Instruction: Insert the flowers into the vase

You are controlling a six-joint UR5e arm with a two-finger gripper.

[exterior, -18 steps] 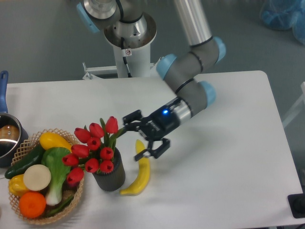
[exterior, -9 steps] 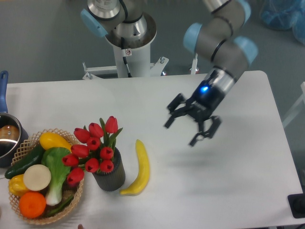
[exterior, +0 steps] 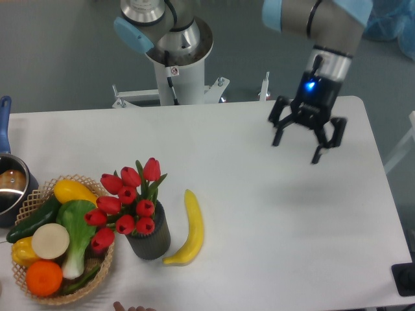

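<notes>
The flowers (exterior: 126, 202), a bunch of red tulips with green leaves, stand in the vase (exterior: 150, 238), a short dark cylinder at the lower left of the table. The blooms spread wider than the vase and lean left over the basket rim. My gripper (exterior: 297, 149) hangs far off at the upper right, above the table, open with nothing between its fingers.
A yellow banana (exterior: 189, 228) lies just right of the vase. A wicker basket (exterior: 97, 280) of vegetables and fruit sits at the lower left, touching the tulips. A metal pot (exterior: 10, 189) with a blue handle is at the left edge. The robot base (exterior: 176, 48) stands behind the table.
The gripper has drawn away from the flowers, rising and swinging from beside the vase to the upper right of the table. The flowers stay in the vase.
</notes>
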